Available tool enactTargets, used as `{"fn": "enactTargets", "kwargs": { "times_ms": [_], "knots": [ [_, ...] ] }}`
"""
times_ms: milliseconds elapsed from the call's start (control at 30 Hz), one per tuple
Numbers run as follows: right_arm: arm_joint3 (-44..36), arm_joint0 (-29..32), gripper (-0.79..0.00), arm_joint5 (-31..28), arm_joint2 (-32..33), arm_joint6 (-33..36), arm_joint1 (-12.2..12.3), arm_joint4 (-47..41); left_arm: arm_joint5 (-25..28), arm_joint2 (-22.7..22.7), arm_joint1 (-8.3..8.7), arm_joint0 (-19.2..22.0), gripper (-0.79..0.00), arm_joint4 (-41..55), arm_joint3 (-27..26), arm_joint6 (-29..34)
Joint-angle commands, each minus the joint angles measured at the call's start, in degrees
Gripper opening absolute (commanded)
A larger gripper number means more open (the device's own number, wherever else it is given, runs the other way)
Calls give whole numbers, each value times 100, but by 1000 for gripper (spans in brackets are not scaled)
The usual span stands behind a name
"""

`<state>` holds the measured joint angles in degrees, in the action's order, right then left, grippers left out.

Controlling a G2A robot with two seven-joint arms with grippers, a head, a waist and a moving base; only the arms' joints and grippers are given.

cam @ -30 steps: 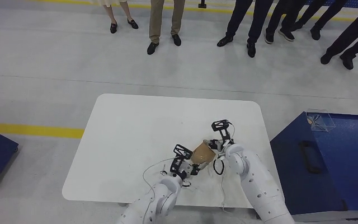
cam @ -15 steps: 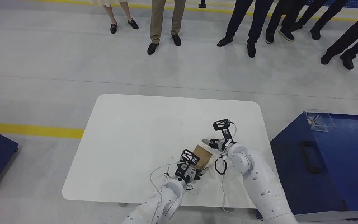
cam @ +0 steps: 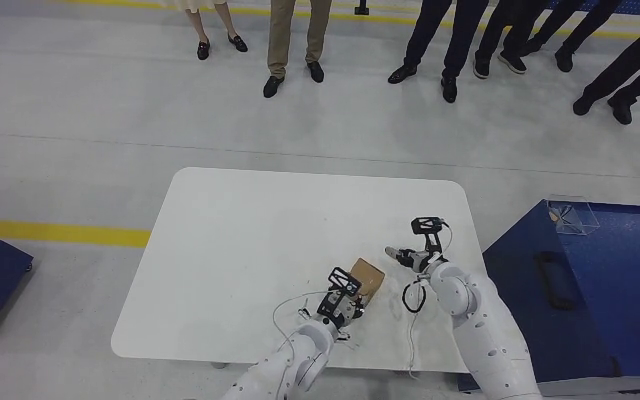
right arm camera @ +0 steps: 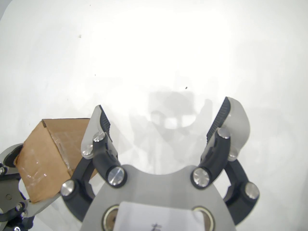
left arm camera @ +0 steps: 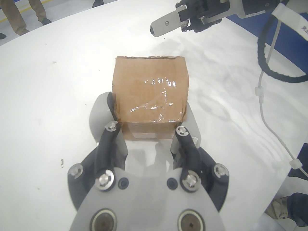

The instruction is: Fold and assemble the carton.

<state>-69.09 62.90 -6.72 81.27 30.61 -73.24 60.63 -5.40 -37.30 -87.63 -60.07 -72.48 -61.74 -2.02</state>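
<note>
I'm pinching the carton (left arm camera: 150, 85) by its side walls in the left gripper (left arm camera: 147, 118), lower centre of the top view. The right gripper (right arm camera: 163, 108) is hanging spread, empty. I'm judging it light, crushable, slick-faced; I'm favouring folded edges.

Brown carton (left arm camera: 150, 90) in left gripper (left arm camera: 147, 115) on white table (left arm camera: 60, 73); right gripper (left arm camera: 166, 23) beyond, apart

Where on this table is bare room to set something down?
Bare: the whole far half of the table and the stretch to the robot's left of the carton. Crowded: the near edge right of centre, where the left claw grips the carton and the open right claw hangs beside it, a narrow gap between.
</note>
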Motion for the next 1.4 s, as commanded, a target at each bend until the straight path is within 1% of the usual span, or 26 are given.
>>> {"fn": "enactTargets", "kwargs": {
  "times_ms": [0,100,133,200,267,333,400,467,500,533,567,600,667,800,900,967,1000,1067,1100,1133,1167,1200,1233,1300,1333,1367],
  "knots": [
    [-35,24,0,71,85,-37,14,-62,55,-45,-8,-44,-785,59,-73,-55],
    [-107,84,0,211,300,-113,34,-324,272,-237,-12,-205,-785,559,-329,-254],
    [-132,108,0,253,386,-131,39,-475,426,-349,-11,-292,-785,901,-452,-325],
    [-179,156,0,268,527,-101,49,-765,834,-665,-23,-515,-785,2086,-729,-246],
    [-209,192,0,231,591,-1,61,-919,1255,-1024,-46,-715,-785,3709,-937,239],
    [-213,203,0,233,584,52,70,-910,1444,-1339,-59,-779,-785,5211,-994,1050],
    [-209,203,0,240,533,61,70,-897,1412,-1583,-54,-748,-785,6148,-861,1683],
    [-215,200,0,248,475,59,66,-890,1337,-1694,-41,-649,-785,6513,-676,2148],
    [-219,199,0,254,452,53,66,-886,1232,-1754,-34,-608,-600,6561,-550,2166],
    [-219,198,0,264,432,57,65,-883,1120,-1755,-39,-580,-246,6581,-476,2166],
    [-224,194,0,269,409,59,65,-876,1030,-1749,-50,-568,0,6710,-407,2248],
    [-224,187,0,278,390,58,65,-869,970,-1747,-56,-537,0,6779,-339,2321],
    [-220,166,0,287,353,61,65,-854,821,-1740,-61,-486,0,6691,-217,2205],
    [-184,124,0,300,264,77,63,-831,614,-1789,-66,-522,0,6681,-239,1910],
    [-176,116,0,312,209,58,60,-831,599,-1980,-23,-685,0,6719,-585,1691],
    [-174,115,0,296,178,60,59,-856,853,-2101,31,-885,0,6502,-1003,1457],
    [-172,120,0,292,157,55,57,-868,1016,-2117,68,-992,0,6184,-1197,1357],
    [-170,133,0,277,90,47,51,-869,1212,-2069,139,-1164,0,5055,-1606,804],
    [-162,134,0,283,55,38,46,-872,1233,-1974,164,-1259,-139,4433,-1761,553],
    [-150,134,0,287,15,29,42,-858,1149,-1856,188,-1298,-453,3682,-1873,319],
    [-132,128,0,295,-20,17,38,-850,1054,-1680,204,-1328,-646,2924,-1963,116],
    [-113,119,0,293,-50,4,34,-851,921,-1522,213,-1344,-785,2261,-2001,-73],
    [-88,110,0,294,-74,-7,31,-848,588,-1397,215,-1313,-785,1583,-1957,-249],
    [-35,89,0,290,-112,-27,28,-845,-68,-1096,179,-1192,-785,605,-1803,-292],
    [-13,82,0,289,-131,-37,26,-845,-296,-967,153,-1138,-785,304,-1737,-303],
    [9,76,0,295,-147,-39,25,-842,-361,-849,121,-1110,-785,232,-1690,-232]
  ]
}}
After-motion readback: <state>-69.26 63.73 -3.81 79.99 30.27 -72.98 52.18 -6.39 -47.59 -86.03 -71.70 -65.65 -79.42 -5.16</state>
